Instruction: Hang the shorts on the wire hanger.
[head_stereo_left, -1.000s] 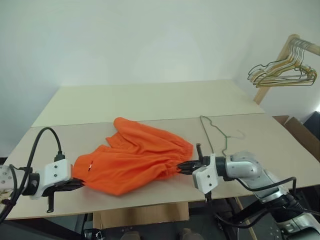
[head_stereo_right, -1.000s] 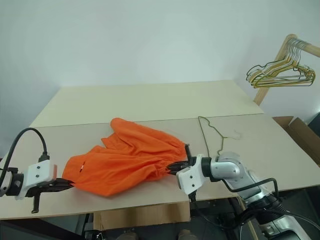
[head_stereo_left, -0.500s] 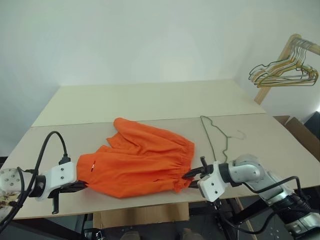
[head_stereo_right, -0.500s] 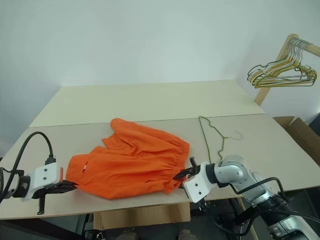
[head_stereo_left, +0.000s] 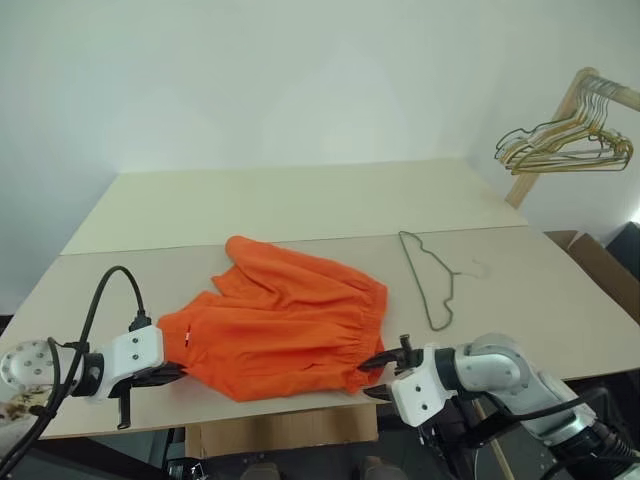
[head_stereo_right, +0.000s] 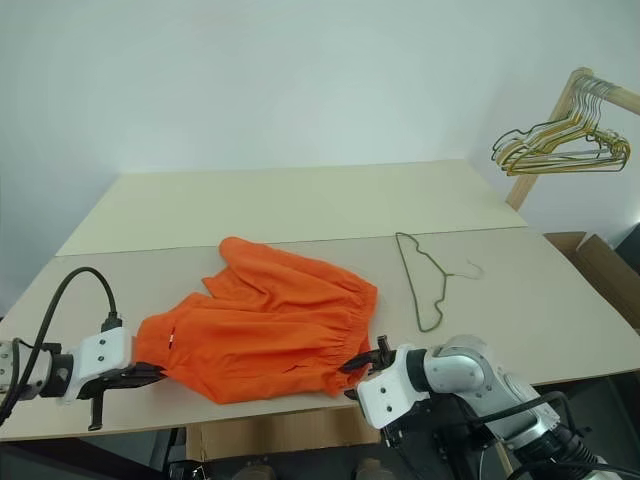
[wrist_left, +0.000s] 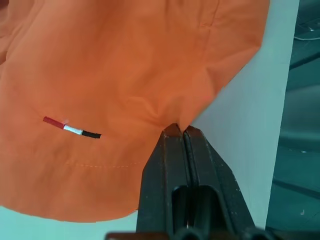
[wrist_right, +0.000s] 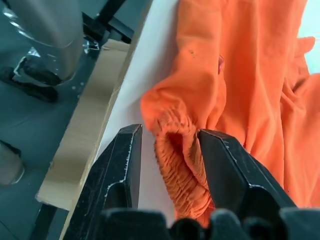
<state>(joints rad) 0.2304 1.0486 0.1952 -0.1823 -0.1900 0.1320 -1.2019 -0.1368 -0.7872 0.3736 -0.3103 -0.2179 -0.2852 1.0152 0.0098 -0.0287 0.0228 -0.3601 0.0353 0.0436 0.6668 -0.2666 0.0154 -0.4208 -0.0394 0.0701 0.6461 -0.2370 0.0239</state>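
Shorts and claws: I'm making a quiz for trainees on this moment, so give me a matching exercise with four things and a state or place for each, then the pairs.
Things:
1. left claw
2. right claw
3. wire hanger
4. bunch of hangers

States or places:
A. lying flat on the table, beside the shorts
B. hanging from a wooden rail
C. shut on a fold of the shorts
D. open around the gathered waistband

Pairs: 1-C, 2-D, 3-A, 4-B

Beige table (head_stereo_left: 300, 200): orange shorts (head_stereo_left: 285, 320), wire hanger (head_stereo_left: 430, 285) lying apart.
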